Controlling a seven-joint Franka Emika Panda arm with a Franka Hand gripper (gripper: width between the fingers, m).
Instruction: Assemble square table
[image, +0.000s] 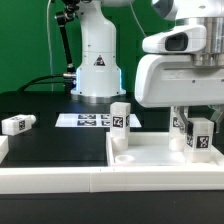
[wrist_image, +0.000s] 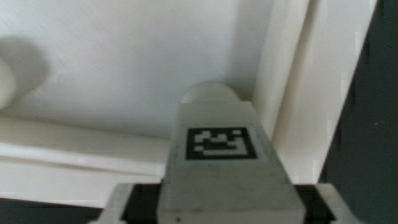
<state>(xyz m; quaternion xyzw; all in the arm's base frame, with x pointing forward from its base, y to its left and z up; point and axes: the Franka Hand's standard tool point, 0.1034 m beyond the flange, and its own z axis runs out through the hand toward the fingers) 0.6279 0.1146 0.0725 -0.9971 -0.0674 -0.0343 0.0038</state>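
Toward the exterior view's left, one small white tagged block leg (image: 17, 124) lay on the black table; another (image: 120, 118) stood at the large white plastic square slab (image: 150, 152). At the right, the gripper (image: 200, 134) had its jaws clamped on a third leg (wrist_image: 221, 140) above the slab's corner. A tilted leg could miss its hole and jam.

Arm lowered, fingers (wrist_image: 128, 200) flanking a leg (wrist_image: 221, 150)
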